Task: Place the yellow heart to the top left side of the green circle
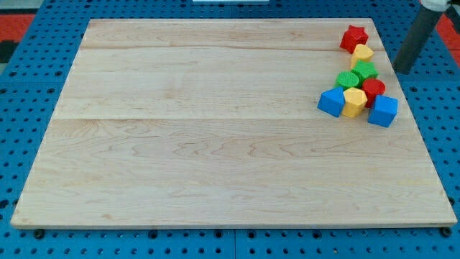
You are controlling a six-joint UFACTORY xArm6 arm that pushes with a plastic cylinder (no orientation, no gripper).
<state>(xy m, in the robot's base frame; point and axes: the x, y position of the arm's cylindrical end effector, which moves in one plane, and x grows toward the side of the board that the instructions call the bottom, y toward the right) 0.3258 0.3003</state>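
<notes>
The yellow heart point(363, 52) lies near the board's top right corner, just below the red star point(353, 37). The green circle point(348, 79) sits lower and slightly left of the heart, touching a green star-like block point(365, 70) that lies between them. My tip point(404, 71) shows at the view's right, just past the board's right edge. It is to the right of the heart and the green star-like block and touches no block.
Below the green blocks are a red block point(373, 89), a yellow many-sided block point(354, 102), a blue block point(332, 101) and a blue cube point(382, 111), packed tightly together. The wooden board point(215, 144) lies on a blue pegboard point(21, 86).
</notes>
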